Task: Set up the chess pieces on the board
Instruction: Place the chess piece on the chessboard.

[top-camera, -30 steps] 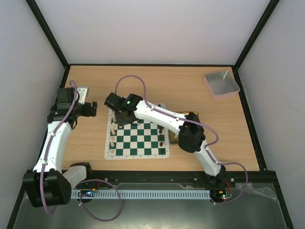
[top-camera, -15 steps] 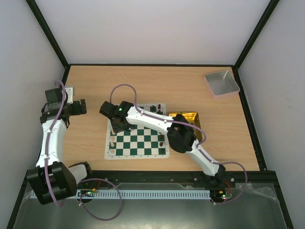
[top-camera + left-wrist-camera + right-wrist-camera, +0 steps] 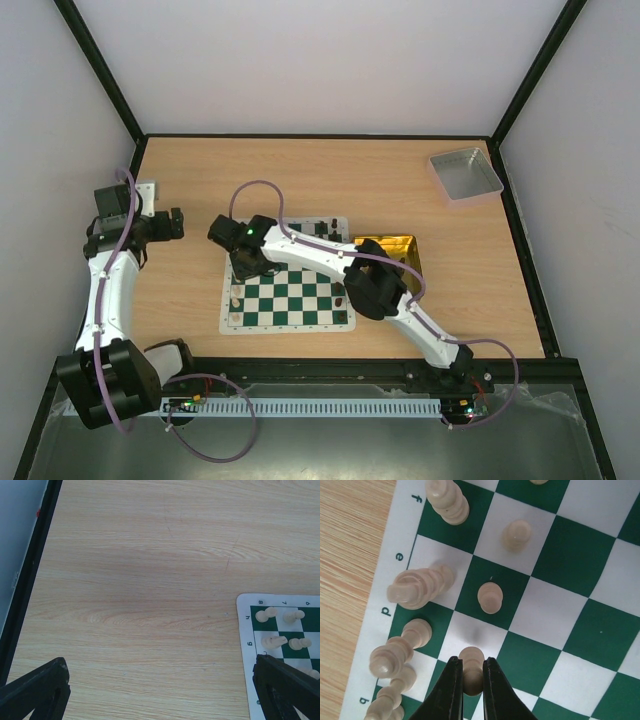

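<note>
Broadly, the wooden table (image 3: 330, 175) fills the middle of the top view, with the board (image 3: 300, 302) lying flat in its lower centre. The right arm (image 3: 320, 252) stretches from the lower right across the board to its left side, hiding part of it. The left arm (image 3: 108, 285) is folded at the far left, off the board. A grey tray (image 3: 465, 173) sits in the upper right corner, well apart from the board. A gold tray (image 3: 402, 243) lies just beside the board's right edge, partly behind the right arm.

Cream pieces (image 3: 236, 302) stand down the board's left edge; dark pieces (image 3: 342, 295) stand along its right edge. In the right wrist view, the taller cream pieces fill the edge file at left, with two pawns (image 3: 490, 597) one file in.

The left gripper (image 3: 160, 662) hangs over bare wood, fingers spread wide and holding nothing. The right gripper (image 3: 471, 662) is pressed together on a cream pawn (image 3: 471, 653) at the bottom centre of its view, in line with those two pawns; whether it touches the board, I cannot tell.
</note>
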